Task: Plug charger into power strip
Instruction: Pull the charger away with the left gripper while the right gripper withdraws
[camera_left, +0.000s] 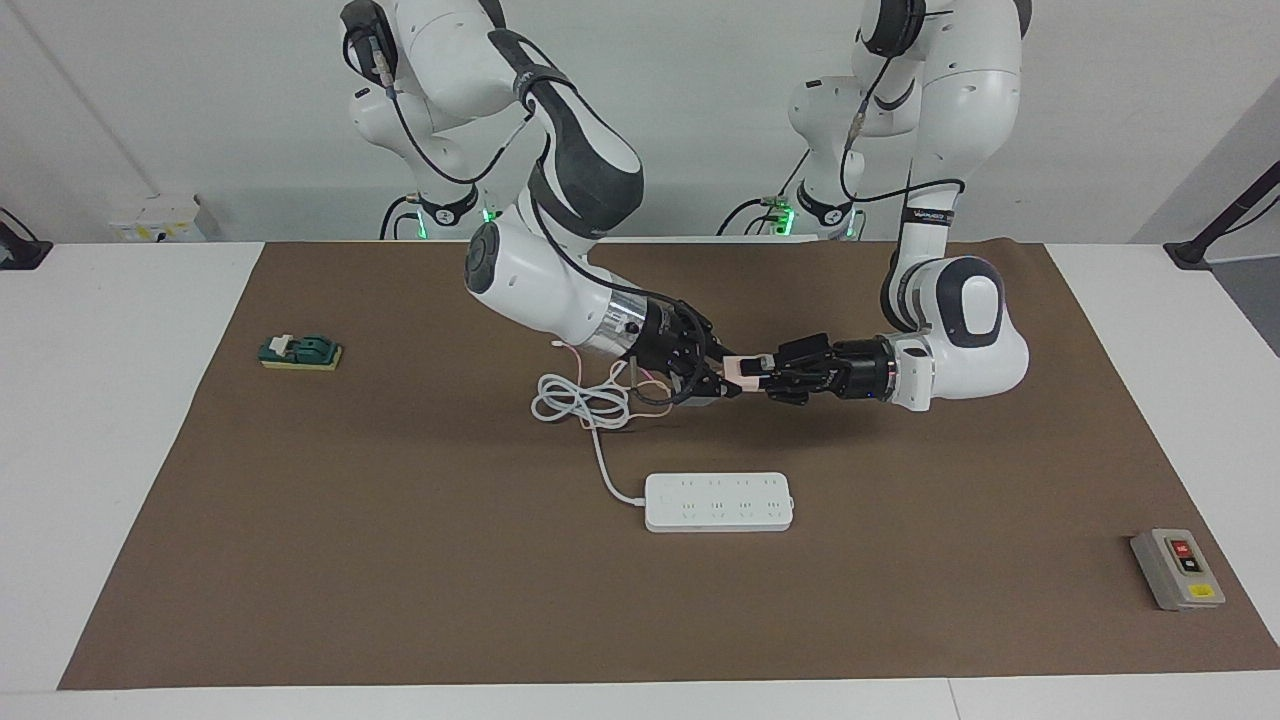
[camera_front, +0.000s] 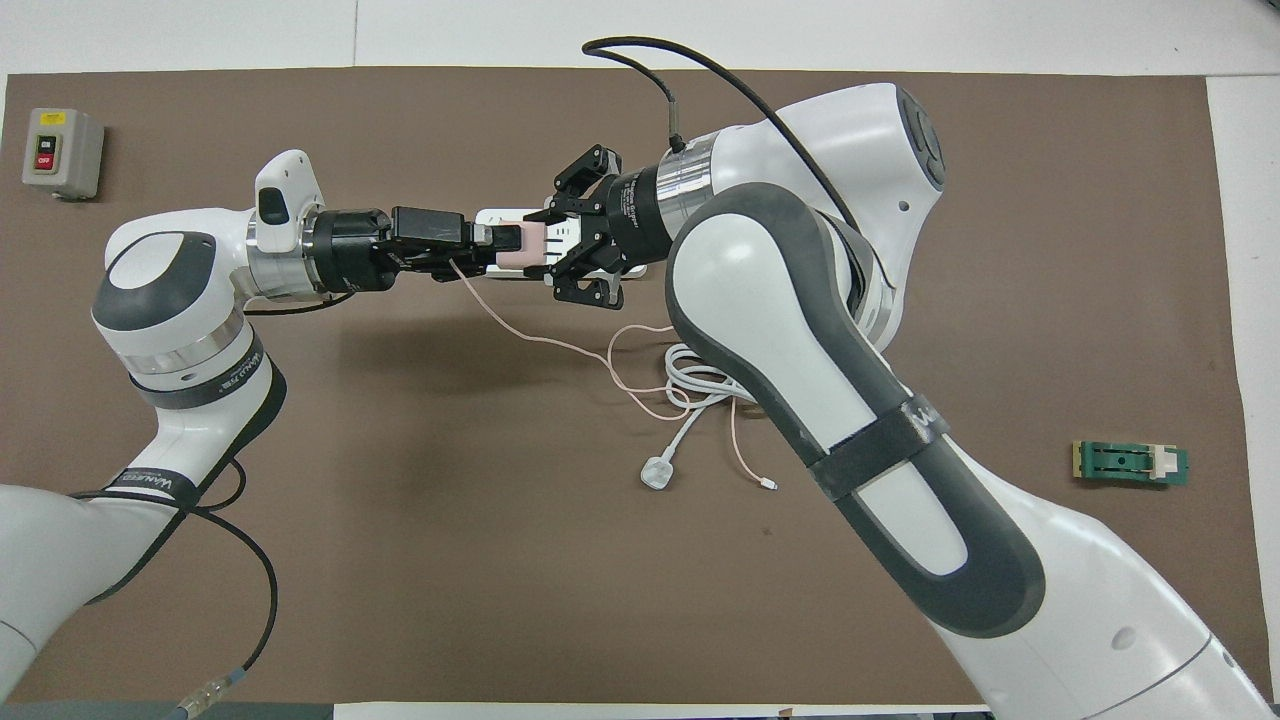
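charger (camera_left: 741, 368) clamped between left gripper (camera_left: 762, 373) and right gripper (camera_left: 722, 381); prongs hidden; power strip (camera_front: 495, 216) mostly covered overhead

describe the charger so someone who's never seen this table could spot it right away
Look above the middle of the brown mat, where the two arms meet, the left hand and right hand tip to tip. The charger is the small pale pink cube held between them. A thin pink cable trails from it, unlike the thick white cord below.

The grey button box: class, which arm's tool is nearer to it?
Left. The left tool is up over the mat's middle, on the charger, on the side toward the grey button box; the right tool meets it from the other arm's end.
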